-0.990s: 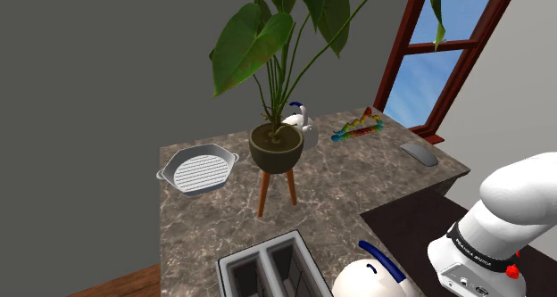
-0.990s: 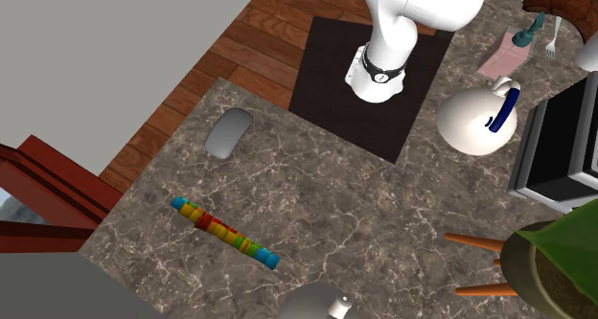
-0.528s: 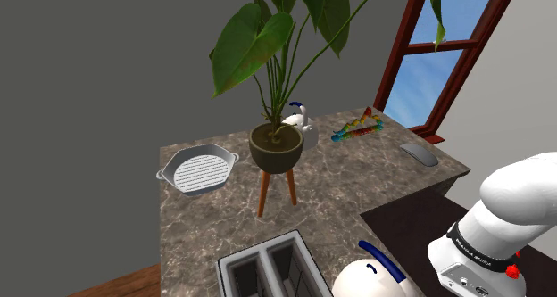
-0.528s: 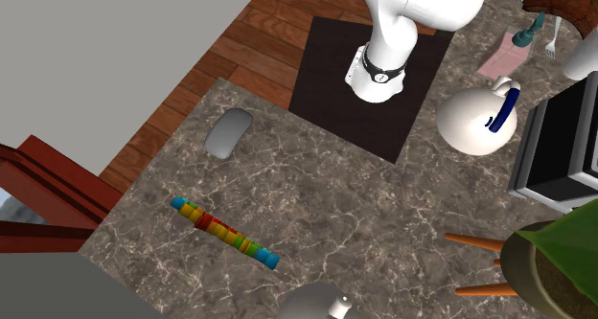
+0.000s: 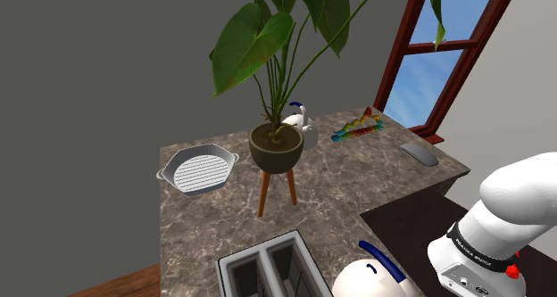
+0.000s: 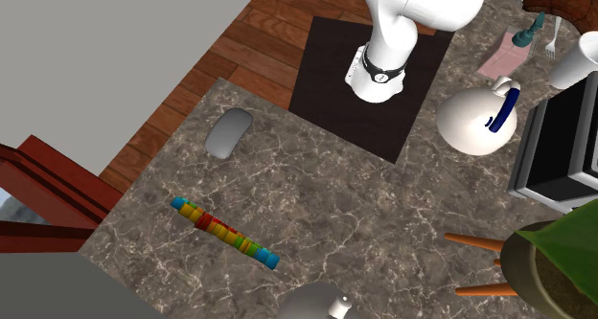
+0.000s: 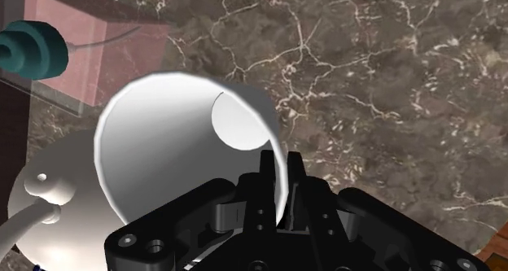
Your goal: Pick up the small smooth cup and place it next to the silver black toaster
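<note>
As the shoulder view shows the goal: the silver-and-black toaster point(image 5: 266, 267) sits at the marble counter's point(image 5: 357, 184) near edge, with a white kettle point(image 5: 370, 279) just beside it.
Shoulder view, bystanders: a potted plant point(image 5: 275, 148) on legs stands close behind the toaster, and a grill pan point(image 5: 198, 170) well apart from it.
Second exterior view, cup: the white cup point(image 6: 579, 62) appears near the toaster's corner, beside a fork point(image 6: 554, 41).
Second exterior view, obstacles: the kettle and a pink dispenser point(image 6: 505, 53) crowd that side.
Wrist view, gripper: the gripper point(image 7: 278, 180) is narrowed onto the cup's wall, one finger inside and one outside.
Wrist view, step: the cup is probably being carried. Next it should be lowered upright beside the toaster, clear of the kettle, then released.
</note>
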Available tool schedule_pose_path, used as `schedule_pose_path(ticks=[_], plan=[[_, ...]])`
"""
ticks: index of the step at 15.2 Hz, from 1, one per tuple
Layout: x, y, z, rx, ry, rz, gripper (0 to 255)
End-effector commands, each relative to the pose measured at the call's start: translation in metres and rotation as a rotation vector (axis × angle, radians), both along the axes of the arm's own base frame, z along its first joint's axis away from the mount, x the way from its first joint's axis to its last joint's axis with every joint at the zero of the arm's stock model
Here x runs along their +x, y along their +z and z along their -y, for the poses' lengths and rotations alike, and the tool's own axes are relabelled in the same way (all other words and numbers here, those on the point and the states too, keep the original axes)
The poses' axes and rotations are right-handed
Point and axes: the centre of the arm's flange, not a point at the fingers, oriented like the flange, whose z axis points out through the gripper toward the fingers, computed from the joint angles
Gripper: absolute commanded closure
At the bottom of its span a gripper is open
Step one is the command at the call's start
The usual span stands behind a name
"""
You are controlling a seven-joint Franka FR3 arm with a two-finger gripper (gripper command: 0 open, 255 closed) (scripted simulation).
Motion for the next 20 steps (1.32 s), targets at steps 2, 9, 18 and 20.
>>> schedule_pose_path(ticks=[2,9,18,20], plan=[[0.0,-0.015,-0.002,0.0,0.0,0.0,255],[0.0,-0.053,-0.002,0.0,0.0,0.0,255],[0.0,-0.053,-0.002,0.0,0.0,0.0,0],[0.0,-0.053,-0.002,0.0,0.0,0.0,0]])
